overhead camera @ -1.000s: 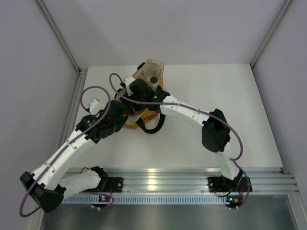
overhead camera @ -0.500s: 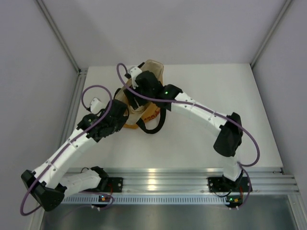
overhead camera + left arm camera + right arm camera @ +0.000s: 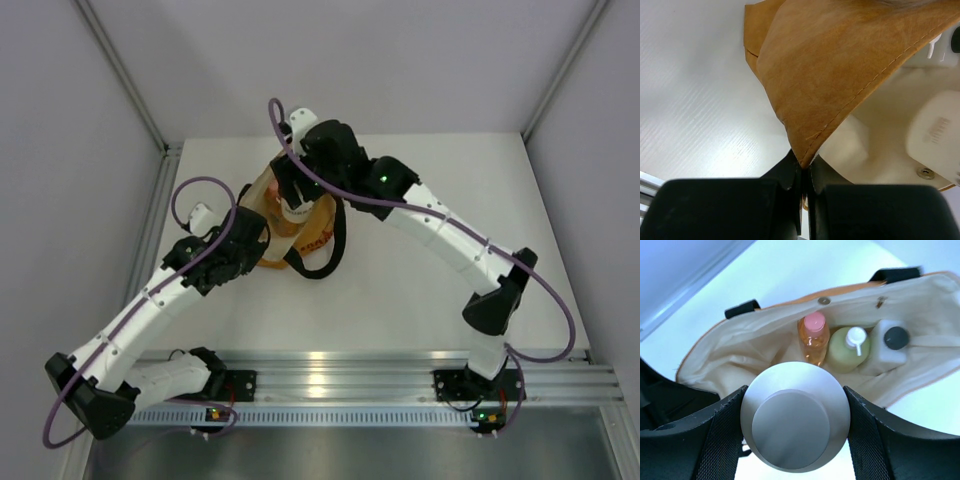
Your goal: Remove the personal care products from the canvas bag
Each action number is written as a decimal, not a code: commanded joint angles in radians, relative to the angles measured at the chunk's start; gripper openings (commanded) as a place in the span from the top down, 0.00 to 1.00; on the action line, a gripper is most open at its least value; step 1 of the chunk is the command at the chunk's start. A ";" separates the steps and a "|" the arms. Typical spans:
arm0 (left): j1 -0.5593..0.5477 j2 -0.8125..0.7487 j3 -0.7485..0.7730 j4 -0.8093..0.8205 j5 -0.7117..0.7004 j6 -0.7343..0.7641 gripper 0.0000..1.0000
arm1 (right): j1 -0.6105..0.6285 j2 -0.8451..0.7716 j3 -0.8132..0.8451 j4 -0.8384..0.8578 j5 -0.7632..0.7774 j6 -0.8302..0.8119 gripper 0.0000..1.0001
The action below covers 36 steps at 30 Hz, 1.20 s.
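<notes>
Where the canvas bag (image 3: 755, 355) gapes, right gripper (image 3: 795, 432) clasps a round jar (image 3: 795, 412).

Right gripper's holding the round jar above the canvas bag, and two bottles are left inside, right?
No, three bottles are left inside, not two. The right wrist view shows the orange-pink bottle, pale green bottle and white bottle with dark cap in the canvas bag, below the jar in the right gripper.

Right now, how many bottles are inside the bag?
3, side by side: orange-pink bottle, yellow-green bottle in the middle, white bottle. The jar in the jaws may hide more.
</notes>
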 commanded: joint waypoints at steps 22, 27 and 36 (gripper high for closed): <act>0.001 0.025 0.098 -0.008 0.020 0.128 1.00 | -0.361 -0.555 -0.364 0.181 0.150 0.001 1.00; 0.001 0.051 0.147 -0.008 0.053 0.201 1.00 | -0.427 -0.634 -0.675 0.414 0.121 -0.008 1.00; 0.001 0.101 0.199 -0.008 0.135 0.283 1.00 | -0.493 -0.685 -1.115 0.833 0.052 0.024 1.00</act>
